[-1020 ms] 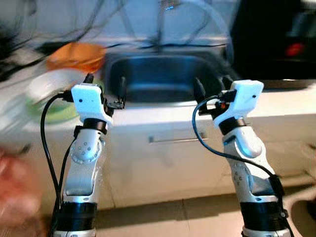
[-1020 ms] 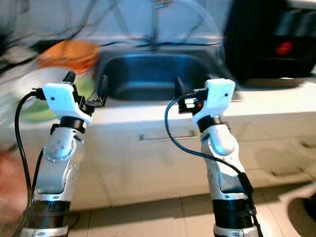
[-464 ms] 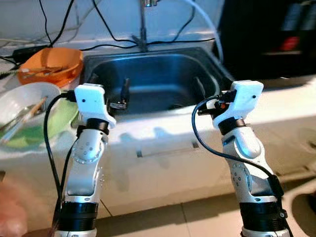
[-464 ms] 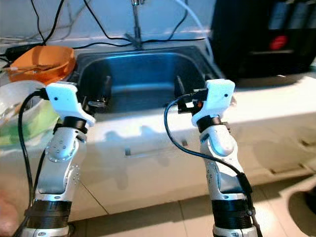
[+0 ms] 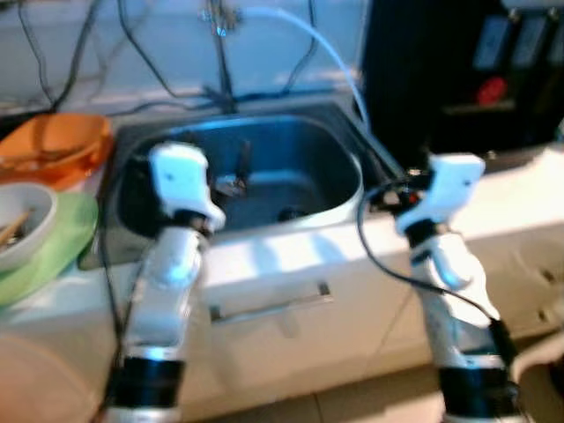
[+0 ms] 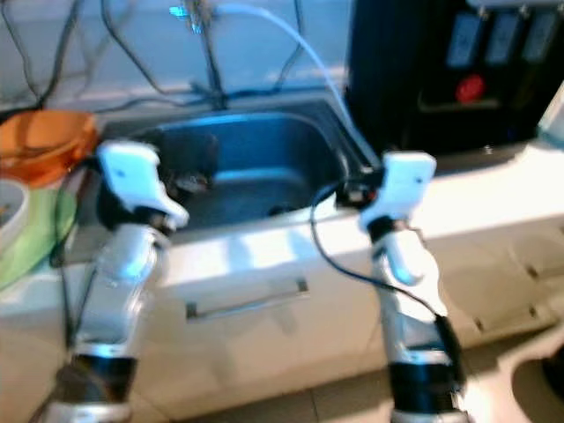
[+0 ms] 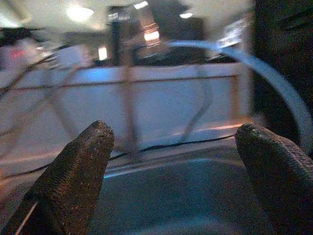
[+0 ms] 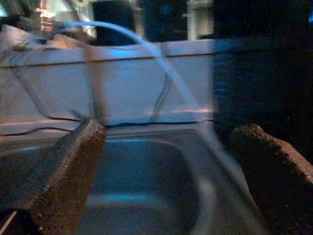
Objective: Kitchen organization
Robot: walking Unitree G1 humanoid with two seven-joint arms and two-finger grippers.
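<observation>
A steel sink [image 5: 304, 154] is set into the white counter in front of me, with a faucet [image 5: 220, 48] and a white hose [image 5: 322, 48] behind it. Both arms reach forward over the sink's front rim. My left gripper [image 5: 211, 152] hangs open above the left part of the basin, with nothing between its fingers [image 7: 73, 171]. My right gripper [image 5: 390, 172] is open too, near the basin's right rim, and its fingers [image 8: 68, 166] also hold nothing. The frames are blurred.
On the counter to the left are an orange bowl [image 5: 53, 150] and a white bowl [image 5: 22, 225] resting on something green [image 5: 66, 251]. A black appliance [image 5: 467, 70] with a red light stands at the right. A drawer handle [image 5: 269, 304] runs below the sink.
The whole picture has shifted, so the camera has moved: the sink now sits lower and further left. Both arms keep their pose and both grippers stay open.
</observation>
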